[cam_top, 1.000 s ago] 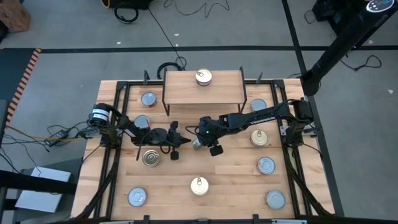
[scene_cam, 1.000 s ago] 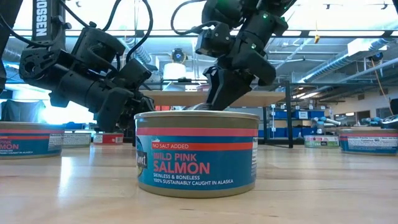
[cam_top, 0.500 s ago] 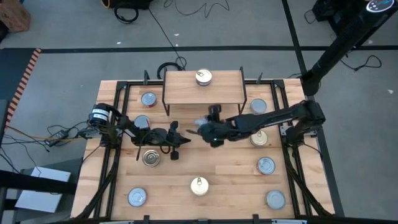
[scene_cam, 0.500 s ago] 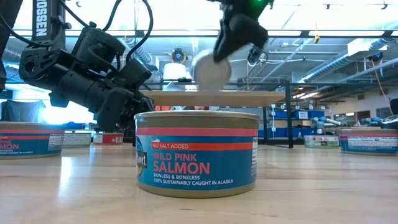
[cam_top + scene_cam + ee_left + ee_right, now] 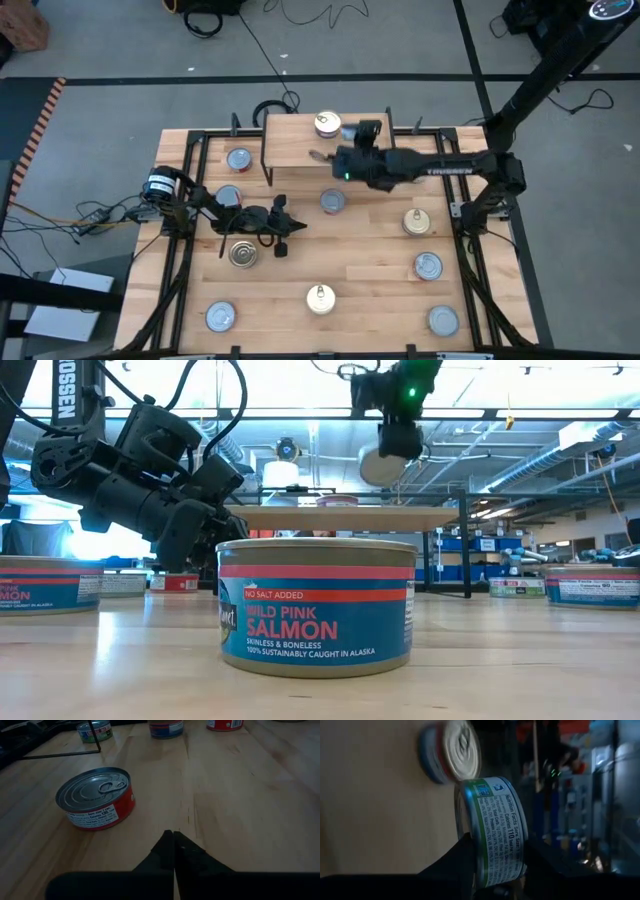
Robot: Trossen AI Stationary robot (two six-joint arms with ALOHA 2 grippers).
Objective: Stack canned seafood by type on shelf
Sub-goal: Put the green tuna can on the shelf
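The right gripper point(image 5: 492, 855) clamps 1 blue-green labelled round tin point(image 5: 495, 827), half-hidden by fingers, above the small light-wood shelf point(image 5: 300, 150) beside its gold-topped tin point(image 5: 327, 124). The left gripper point(image 5: 173, 836) rests closed.

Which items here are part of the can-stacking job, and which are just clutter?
Job:
- light-wood shelf on black legs
- gold-topped tin on it
- blue-green tin in right gripper
- loose round tins, e.g. red-sided tin

Clutter:
- black cables on floor
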